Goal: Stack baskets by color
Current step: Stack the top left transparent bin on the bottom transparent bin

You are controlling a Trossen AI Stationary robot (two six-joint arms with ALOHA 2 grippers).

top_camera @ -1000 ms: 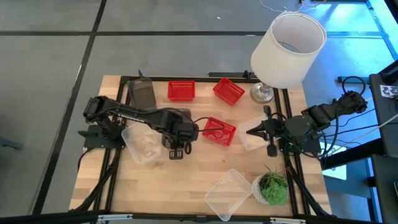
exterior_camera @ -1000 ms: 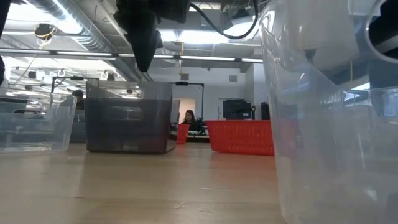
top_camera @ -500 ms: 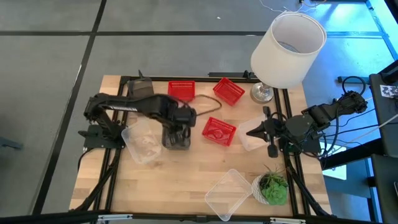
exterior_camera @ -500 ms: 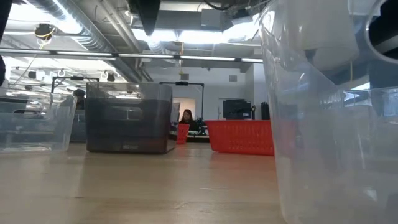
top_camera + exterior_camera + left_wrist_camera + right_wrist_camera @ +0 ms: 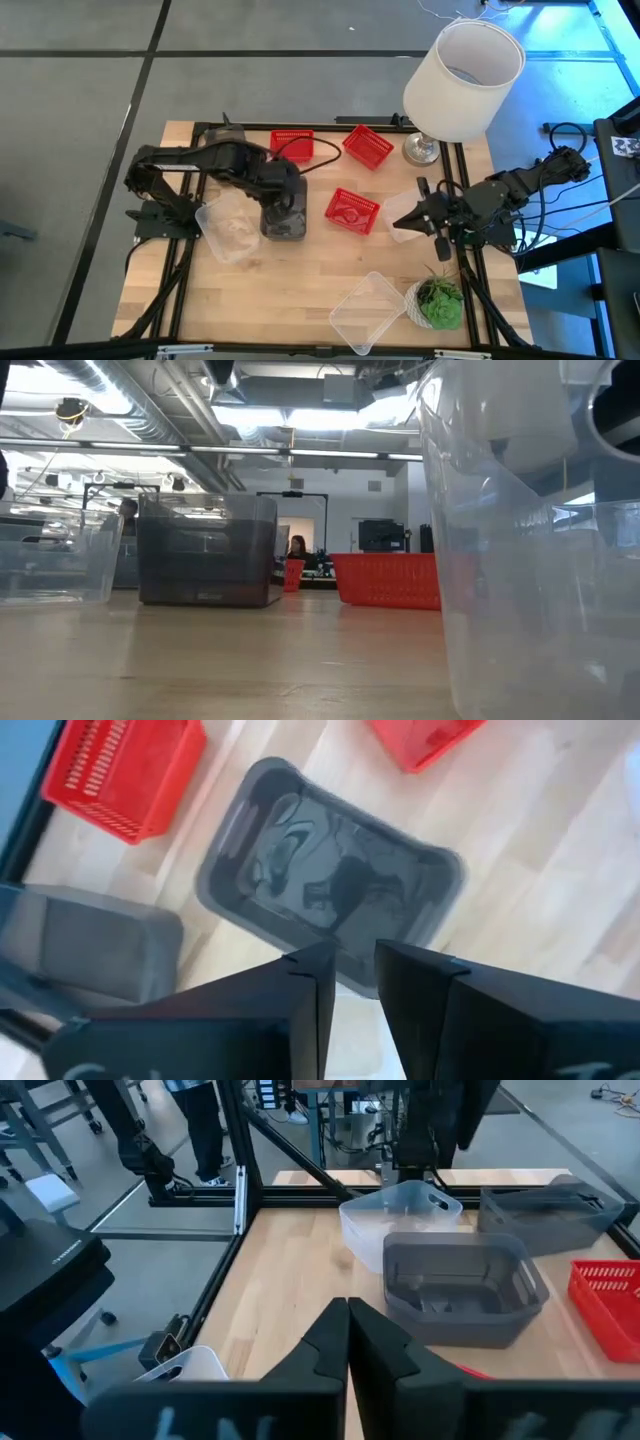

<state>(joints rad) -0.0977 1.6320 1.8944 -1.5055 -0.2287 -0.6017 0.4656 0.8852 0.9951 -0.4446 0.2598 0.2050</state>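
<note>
From above, we see the left gripper (image 5: pixel 284 203) poised over a smoky grey basket (image 5: pixel 284 222) near the middle of the table (image 5: pixel 300 290), with a clear basket (image 5: pixel 228 228) touching that basket's side and a second grey basket (image 5: pixel 227 148) lying farther back toward the left arm's base. Three red baskets sit apart from one another — one (image 5: pixel 291 146) behind the left gripper, one (image 5: pixel 367 146) beside the lamp (image 5: pixel 462 80), one (image 5: pixel 351 211) between the two grippers. The right gripper (image 5: pixel 428 212) waits at the table's right edge, just over another clear basket (image 5: pixel 405 222); a third clear one (image 5: pixel 366 310) lies near the plant (image 5: pixel 437 302). At table height the grey basket (image 5: pixel 208 550) stands upright, untouched, beside a clear basket (image 5: pixel 55 555) and a red basket (image 5: pixel 386 580), with a clear wall (image 5: pixel 520 560) filling the near side. Past the left wrist, the dark fingers (image 5: pixel 300 1010) stand slightly apart and hold nothing, the grey basket (image 5: pixel 330 880) directly beneath them, the other grey basket (image 5: pixel 90 945) off to one side. Past the right wrist, the fingers (image 5: pixel 335 1345) are pressed together, empty, aimed at the grey basket (image 5: pixel 460 1285). We judge that no color is stacked yet — every pile is left to do.
</note>
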